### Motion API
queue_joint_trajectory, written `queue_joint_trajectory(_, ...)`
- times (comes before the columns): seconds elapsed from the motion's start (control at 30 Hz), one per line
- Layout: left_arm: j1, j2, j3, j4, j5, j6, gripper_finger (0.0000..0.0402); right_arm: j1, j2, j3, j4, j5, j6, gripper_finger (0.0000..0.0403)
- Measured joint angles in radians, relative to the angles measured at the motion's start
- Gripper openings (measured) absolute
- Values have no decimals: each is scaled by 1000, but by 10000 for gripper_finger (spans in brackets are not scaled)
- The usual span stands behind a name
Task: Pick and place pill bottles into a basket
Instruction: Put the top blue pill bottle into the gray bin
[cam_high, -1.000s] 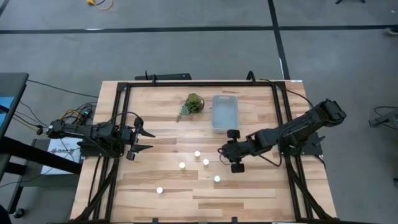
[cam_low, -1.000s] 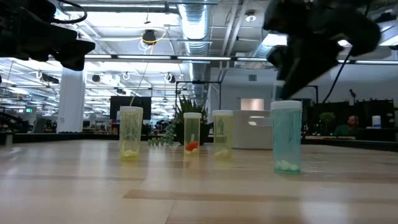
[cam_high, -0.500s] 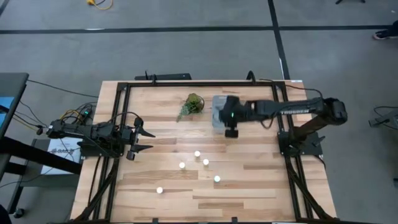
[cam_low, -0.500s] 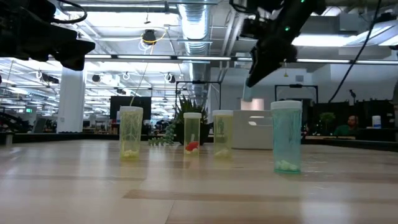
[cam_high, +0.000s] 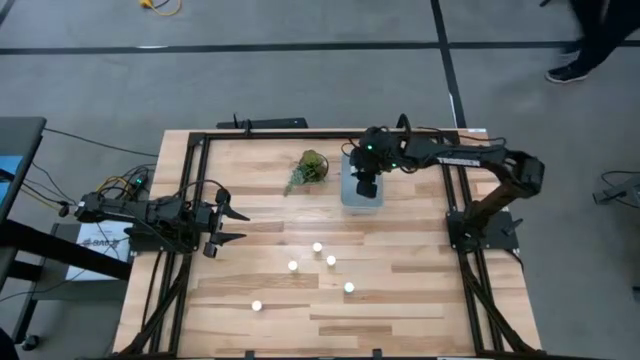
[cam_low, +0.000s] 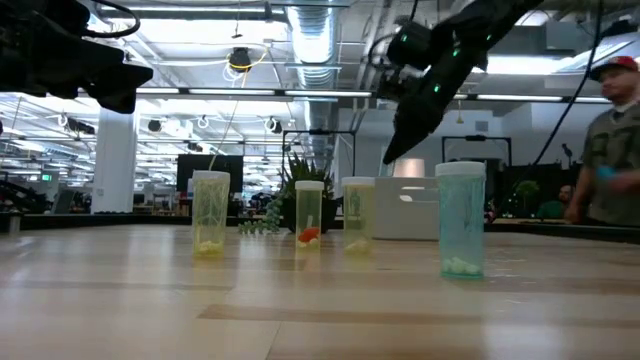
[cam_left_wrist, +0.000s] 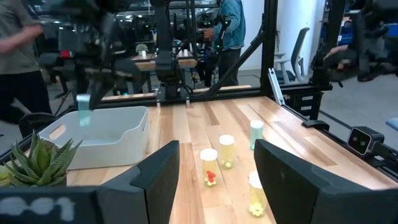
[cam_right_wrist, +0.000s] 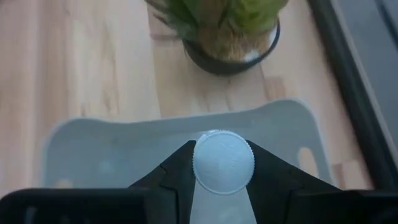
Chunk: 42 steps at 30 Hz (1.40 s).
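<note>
High view: right gripper (cam_high: 367, 187) is over the basket (cam_high: 361, 195) at the back middle of the table (cam_high: 400, 300), arm reaching in from the right. Left gripper (cam_high: 228, 226) waits at the left edge, fingers spread apart, nothing in them. Five pill bottles (cam_high: 317, 247) show as white dots on the wood in front of the basket, four clustered mid-table, one (cam_high: 256, 305) further front-left. Small potted plant (cam_high: 310, 168) sits just left of the basket.

Low view: four bottles stand upright on the table, three yellowish in a row, one blue-tinted (cam_low: 461, 220) nearer the camera on the right. Right arm hangs above and behind them; its fingertips are too dark to read here. Pale basket (cam_low: 410, 208) behind the bottles. A person (cam_low: 612, 140) stands at the far right.

Left wrist view: own fingers (cam_left_wrist: 163, 168) wide apart and empty. Basket (cam_left_wrist: 99, 135) ahead with the plant (cam_left_wrist: 38, 163) beside it, a blue bottle (cam_left_wrist: 83, 102) held above the bin by the other arm. Four bottles stand on the wood.

Right wrist view: fingers (cam_right_wrist: 180, 167) clamped on a white ribbed cap (cam_right_wrist: 223, 162), bottle held directly over the basket (cam_right_wrist: 112, 155) interior. Plant pot (cam_right_wrist: 231, 37) beyond the far rim.
</note>
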Motion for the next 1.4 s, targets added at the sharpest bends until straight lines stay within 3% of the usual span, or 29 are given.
queue_joint_trajectory(0.4, 0, 0, 0, 0, 0, 7, 199, -58, 141, 0, 88, -20, -20, 114)
queue_joint_trajectory(0.6, 0, 0, 0, 0, 0, 2, 199, -93, 143, 0, 122, -35, -24, 114)
queue_joint_trajectory(0.83, 0, 0, 0, 0, 0, -1, 199, -137, 162, 0, 142, -121, -14, 114)
queue_joint_trajectory(1.17, 0, 0, 0, 0, 0, 6, 199, -135, 190, 0, 150, -117, -5, 114)
queue_joint_trajectory(1.4, 0, 0, 0, 0, 0, 4, 199, -134, 190, 0, 148, -117, 3, 154)
